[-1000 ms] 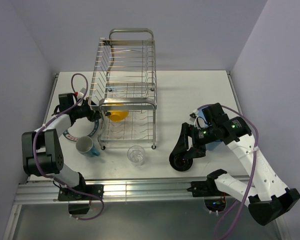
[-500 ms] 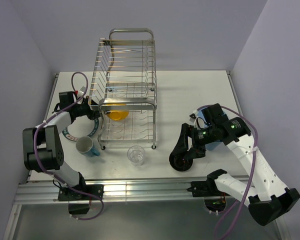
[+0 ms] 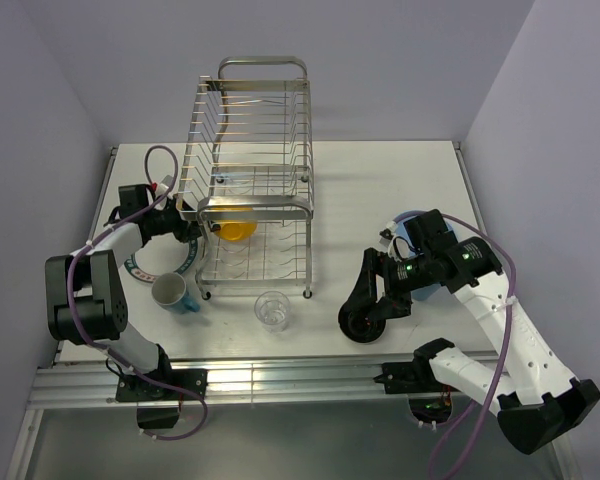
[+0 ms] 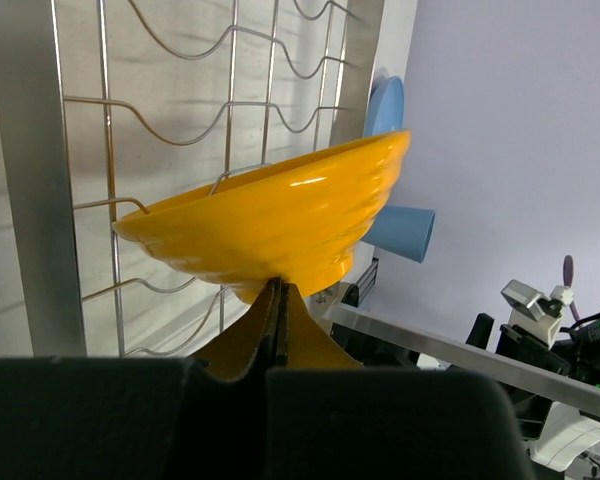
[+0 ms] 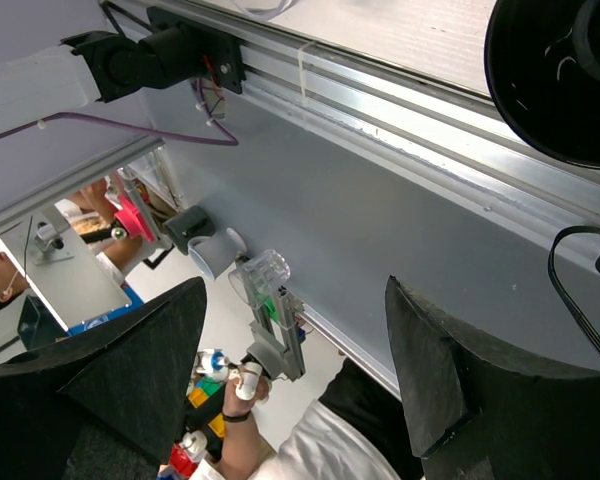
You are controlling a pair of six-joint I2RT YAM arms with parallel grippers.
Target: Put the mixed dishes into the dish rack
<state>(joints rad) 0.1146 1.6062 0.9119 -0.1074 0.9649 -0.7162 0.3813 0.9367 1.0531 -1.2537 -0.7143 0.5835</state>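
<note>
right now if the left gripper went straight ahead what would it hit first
The left gripper is shut empty, its tips against the yellow bowl, so that comes first; behind it are the rack wires, though the gap is hard to judge.

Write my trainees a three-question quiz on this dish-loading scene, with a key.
1. True or false: the left fingers are shut on the yellow-orange bowl.
2. Which dish lies closest to the right fingers? A. white plate B. black bowl C. mug
3. Fill in: the dish standing alone on the table just in front of the dish rack is the ____.
Key: 1 false; 2 B; 3 clear glass.
</note>
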